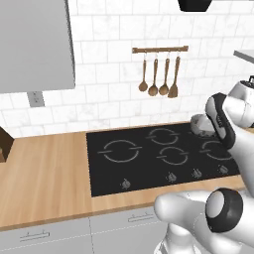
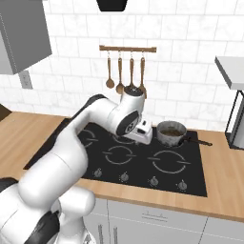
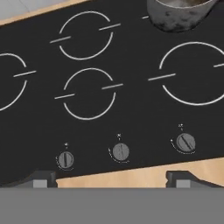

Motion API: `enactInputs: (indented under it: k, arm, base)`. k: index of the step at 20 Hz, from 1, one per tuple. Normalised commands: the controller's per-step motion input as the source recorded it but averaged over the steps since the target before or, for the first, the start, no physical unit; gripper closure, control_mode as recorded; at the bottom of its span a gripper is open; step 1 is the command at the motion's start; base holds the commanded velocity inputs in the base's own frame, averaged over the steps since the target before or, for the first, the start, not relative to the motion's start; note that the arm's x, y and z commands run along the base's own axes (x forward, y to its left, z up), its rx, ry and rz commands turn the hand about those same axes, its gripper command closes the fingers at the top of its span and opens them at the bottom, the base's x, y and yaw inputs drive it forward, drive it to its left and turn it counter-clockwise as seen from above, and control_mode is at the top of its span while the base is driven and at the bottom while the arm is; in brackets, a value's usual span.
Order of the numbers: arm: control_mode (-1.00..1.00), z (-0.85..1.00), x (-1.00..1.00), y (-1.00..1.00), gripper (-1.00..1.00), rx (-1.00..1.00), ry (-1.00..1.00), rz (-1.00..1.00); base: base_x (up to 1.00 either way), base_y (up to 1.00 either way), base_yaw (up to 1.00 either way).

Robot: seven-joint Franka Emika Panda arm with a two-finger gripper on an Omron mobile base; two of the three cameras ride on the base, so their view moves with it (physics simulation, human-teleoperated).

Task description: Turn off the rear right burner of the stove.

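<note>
Hand view: the gripper [image 3: 111, 178], fingers spread apart and holding nothing, hovers above the stove [image 3: 131, 118] and its knobs [image 3: 120, 152].

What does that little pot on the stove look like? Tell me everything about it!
The small round grey metal pot stands upright on the rear right part of the flat black glass stove, over a burner there. Its sides look dull and speckled, and something brownish shows inside. A thin dark handle sticks out to the right, over the stove's edge. It has no lid. The robot's white hand hangs just to its left, and no contact is visible.
</note>
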Motion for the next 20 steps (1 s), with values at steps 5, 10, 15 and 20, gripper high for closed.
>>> enactInputs:
  k: [5,10,15,20]
  arm:
    - [-1.00,-0.52,-0.03,-1.00,-1.00,0.05,0.03,-0.08]
    - [-1.00,-0.61,-0.28,-0.91,-1.00,-0.01,0.07,-0.02]
    - [-1.00,-0.70,-0.19,-0.34,-1.00,-0.09,0.13,0.17]
    - [-1.00,-0.56,0.00,-0.08,-1.00,-0.07,0.05,0.23]
  base:
    - [0.00,0.00,0.00]
    - [0.00,0.00,0.00]
    - [0.00,0.00,0.00]
    - [0.00,0.00,0.00]
